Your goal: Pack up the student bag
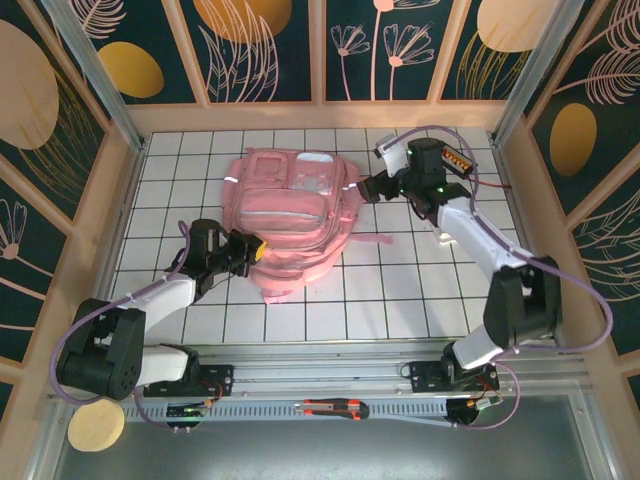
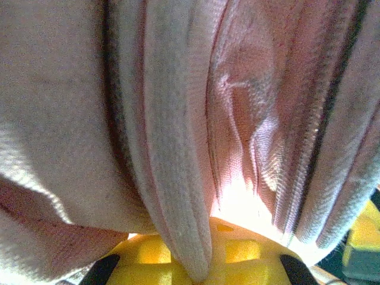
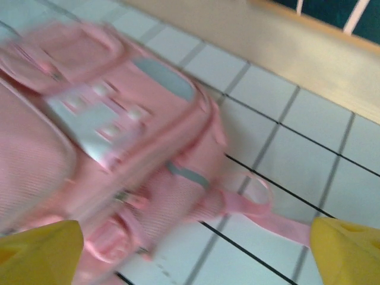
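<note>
The student bag (image 1: pixel 290 215), a bulky pink woven-fabric backpack with translucent front pockets and grey reflective strips, is lying flat mid-way across the white gridded bench (image 1: pixel 420 290). The left end effector (image 1: pixel 254 248) is pinching a ribbed fold at the bag's near-left edge. The right end effector (image 1: pixel 364 188) is hovering just beside the bag's right side, with its yellow fingertips (image 3: pixel 38 255) spread wide and gripping nothing.

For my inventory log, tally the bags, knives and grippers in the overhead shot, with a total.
bag: 1
knife: 1
grippers: 2, left gripper and right gripper
Total: 4
</note>
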Robot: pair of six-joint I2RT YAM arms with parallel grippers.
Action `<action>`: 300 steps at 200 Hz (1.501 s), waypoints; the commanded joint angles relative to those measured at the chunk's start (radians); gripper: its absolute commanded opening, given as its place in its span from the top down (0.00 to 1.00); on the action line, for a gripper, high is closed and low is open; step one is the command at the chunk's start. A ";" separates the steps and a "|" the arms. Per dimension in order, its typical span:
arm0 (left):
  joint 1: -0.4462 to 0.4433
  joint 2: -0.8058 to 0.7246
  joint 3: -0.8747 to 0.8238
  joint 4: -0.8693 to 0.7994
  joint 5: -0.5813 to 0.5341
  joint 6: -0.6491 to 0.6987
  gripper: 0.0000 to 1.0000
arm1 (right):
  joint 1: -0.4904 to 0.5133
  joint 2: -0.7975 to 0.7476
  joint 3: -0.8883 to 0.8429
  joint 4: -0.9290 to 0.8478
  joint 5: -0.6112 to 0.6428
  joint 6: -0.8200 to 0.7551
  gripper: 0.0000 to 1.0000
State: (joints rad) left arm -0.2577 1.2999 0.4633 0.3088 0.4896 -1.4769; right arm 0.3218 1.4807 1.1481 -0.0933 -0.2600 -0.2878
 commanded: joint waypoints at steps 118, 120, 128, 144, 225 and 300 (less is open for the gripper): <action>0.005 -0.365 0.036 -0.325 -0.042 0.114 0.01 | -0.001 -0.332 -0.049 0.138 -0.057 0.365 0.01; 0.005 -0.371 0.040 -0.331 -0.044 0.118 0.01 | -0.001 -0.337 -0.051 0.140 -0.052 0.367 0.01; 0.006 -0.386 0.059 -0.351 -0.055 0.141 0.01 | -0.001 -0.354 -0.060 0.150 -0.028 0.382 0.01; 0.006 -0.388 0.107 -0.362 -0.082 0.203 0.01 | -0.004 -0.395 -0.086 0.185 0.023 0.411 0.01; 0.007 -0.017 0.704 -0.850 -0.418 0.906 0.01 | -0.059 -0.450 -0.045 0.019 0.163 0.409 0.01; 0.009 0.053 0.791 -0.896 -0.753 1.212 0.01 | -0.275 -0.389 -0.102 -0.160 0.197 0.369 0.01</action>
State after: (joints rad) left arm -0.2543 1.4174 1.3182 -0.6250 -0.1482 -0.3893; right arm 0.1169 1.0714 1.0740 -0.1844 -0.0986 0.1295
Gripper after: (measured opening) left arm 0.988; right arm 0.992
